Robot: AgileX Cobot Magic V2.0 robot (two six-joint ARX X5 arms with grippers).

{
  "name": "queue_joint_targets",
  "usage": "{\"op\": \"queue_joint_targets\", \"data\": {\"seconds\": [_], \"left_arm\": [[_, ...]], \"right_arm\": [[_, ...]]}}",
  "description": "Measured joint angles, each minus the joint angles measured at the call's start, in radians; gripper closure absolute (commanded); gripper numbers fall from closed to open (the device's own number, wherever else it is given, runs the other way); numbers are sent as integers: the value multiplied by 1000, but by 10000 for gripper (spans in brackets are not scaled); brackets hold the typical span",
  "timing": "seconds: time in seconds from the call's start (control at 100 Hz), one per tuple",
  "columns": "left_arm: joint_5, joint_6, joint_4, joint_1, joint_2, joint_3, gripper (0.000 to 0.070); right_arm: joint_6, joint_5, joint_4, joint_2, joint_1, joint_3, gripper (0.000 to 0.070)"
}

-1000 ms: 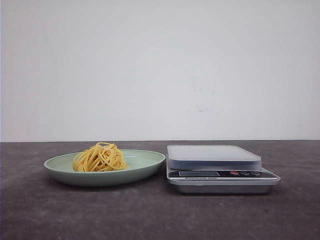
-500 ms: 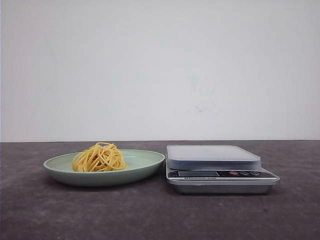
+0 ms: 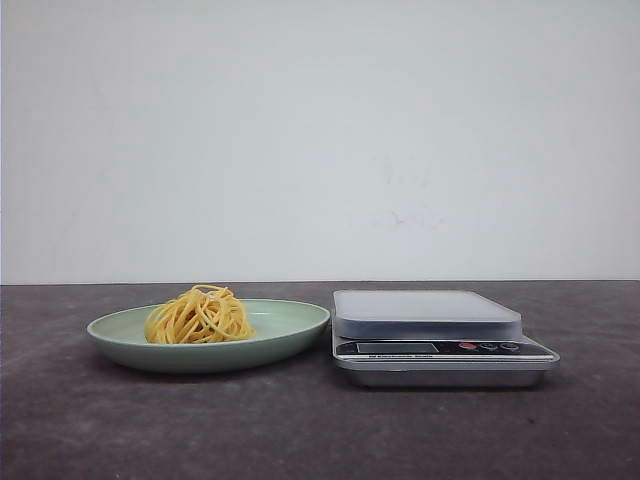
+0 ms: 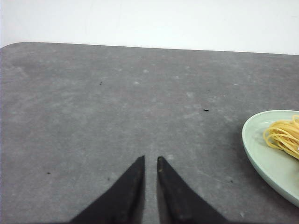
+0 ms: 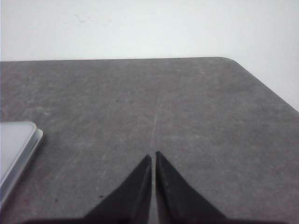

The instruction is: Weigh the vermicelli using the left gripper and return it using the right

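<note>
I see the vermicelli [image 3: 199, 316] as a loose nest on the green plate [image 3: 290, 330], lower left of the front view, with the scale [image 3: 430, 335] just to its right and its platform bare. The plate's rim and the scale's near edge look nearly touching. In the left wrist view the left gripper [image 4: 151, 161] hangs over bare bench [image 4: 93, 107], its fingers nearly pressed together with only a slit between them and nothing held; the plate sits at the right edge of that frame. The right gripper [image 5: 153, 155] looks the same — fingers close together, empty, the scale's corner at the frame's lower left.

This layout fits either noodles waiting to be weighed or noodles already back on the plate, so I won't commit. Whichever arm goes in, I'd spread the fingers wide, come straight down over the nest's middle, and pinch deep — strands trail, so lift slowly.
</note>
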State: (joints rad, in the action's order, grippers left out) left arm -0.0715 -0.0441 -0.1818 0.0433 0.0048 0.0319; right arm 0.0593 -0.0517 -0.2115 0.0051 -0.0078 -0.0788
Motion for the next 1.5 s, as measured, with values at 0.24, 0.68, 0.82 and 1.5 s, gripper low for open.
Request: {"op": "queue_joint_targets", "data": {"seconds": [0.24,0.68,0.82,1.5], "left_arm": [[0,0,0,0,0,0,684],[0,0,0,0,0,0,684],[0,0,0,0,0,0,684],[0,0,0,0,0,0,684]], "right_arm": [[0,4,4,1,0,49,693],[-11,50,11,1,0,52,693],[-11,51,21,1,0,54,693],[-11,51,43,1,0,54,693]]}}
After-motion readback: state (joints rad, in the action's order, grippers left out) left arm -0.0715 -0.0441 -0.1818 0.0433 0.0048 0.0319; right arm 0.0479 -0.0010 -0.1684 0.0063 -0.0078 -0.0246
